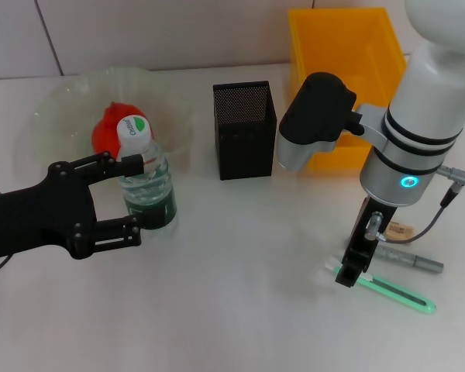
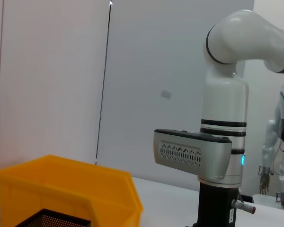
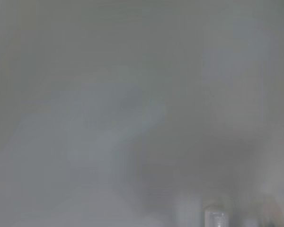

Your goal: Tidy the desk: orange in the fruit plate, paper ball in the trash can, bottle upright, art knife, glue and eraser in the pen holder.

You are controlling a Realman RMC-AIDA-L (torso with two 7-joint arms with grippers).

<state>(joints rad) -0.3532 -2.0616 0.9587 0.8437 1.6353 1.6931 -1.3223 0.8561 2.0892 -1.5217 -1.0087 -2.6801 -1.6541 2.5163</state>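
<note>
Now risk: the square yellow plastic bin (image 1: 342, 46) at the desk's far right edge is fine, but the clear ribbed plastic bottle (image 1: 146, 182), upright near the left edge, could topple if the spread left end effector (image 1: 122, 194) clips it. Right end effector (image 1: 353, 271), grip unclear, may skid the slim green art knife (image 1: 395, 292).

Your left gripper (image 1: 122, 191): matte black, slotted flat fingers, small screws. Your right arm (image 1: 418, 124): glossy white shell, black rings, glowing cyan light, grey-black camera box, thin grey cable. Your right gripper (image 1: 353, 267): black, narrow.
</note>
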